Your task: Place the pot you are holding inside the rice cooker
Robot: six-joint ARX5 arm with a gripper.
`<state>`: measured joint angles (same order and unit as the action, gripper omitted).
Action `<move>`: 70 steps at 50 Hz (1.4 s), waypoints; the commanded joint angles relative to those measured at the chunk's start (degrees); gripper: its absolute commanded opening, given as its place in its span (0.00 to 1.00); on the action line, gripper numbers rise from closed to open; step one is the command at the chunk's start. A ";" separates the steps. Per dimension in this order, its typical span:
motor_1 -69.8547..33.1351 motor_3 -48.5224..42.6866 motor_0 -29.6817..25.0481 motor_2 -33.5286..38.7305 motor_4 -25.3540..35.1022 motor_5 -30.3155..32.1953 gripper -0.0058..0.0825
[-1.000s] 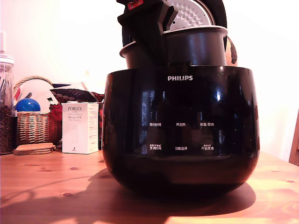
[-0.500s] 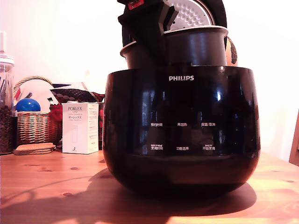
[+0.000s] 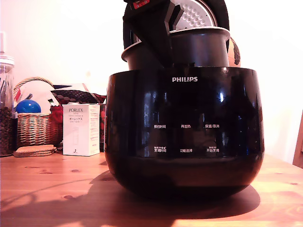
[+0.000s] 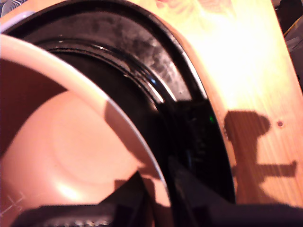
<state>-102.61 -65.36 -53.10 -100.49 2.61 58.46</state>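
Observation:
The glossy black rice cooker (image 3: 184, 132), marked PHILIPS, fills the middle of the exterior view. Its lid (image 3: 195, 13) stands open behind it and shows the dimpled plate. The dark pot (image 3: 203, 47) sits partway down in the cooker's opening, tilted, with its upper wall and rim above the cooker's rim. My gripper (image 3: 161, 53) comes down from above and is shut on the pot's rim on the exterior view's left side. In the wrist view, the gripper (image 4: 158, 189) straddles the rim with one finger inside the pot (image 4: 61, 142). The other finger (image 4: 194, 194) is outside, over the cooker's black well (image 4: 151, 80).
On the wooden table (image 3: 57, 189), at the exterior view's left, stand a white PORLEX box (image 3: 81, 129), a wicker basket (image 3: 33, 127) holding a blue ball (image 3: 27, 106), a glass jar (image 3: 5, 104) and cork coasters (image 3: 34, 150). A wall is close behind.
The gripper and pot have shifted slightly to the exterior view's right, and the held side of the rim has dropped a little. The cooker body has nudged a few pixels right.

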 commanded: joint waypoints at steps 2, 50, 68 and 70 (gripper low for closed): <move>0.20 1.79 -0.28 -1.55 -0.09 -0.07 0.17; 0.31 -2.62 -0.26 -3.13 -0.15 -6.80 0.20; 0.33 -2.84 -0.26 -4.02 0.35 -9.81 0.22; 0.35 -3.19 -0.26 -4.42 0.11 -11.08 0.22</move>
<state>-102.48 -68.44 -53.21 -104.25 2.85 49.12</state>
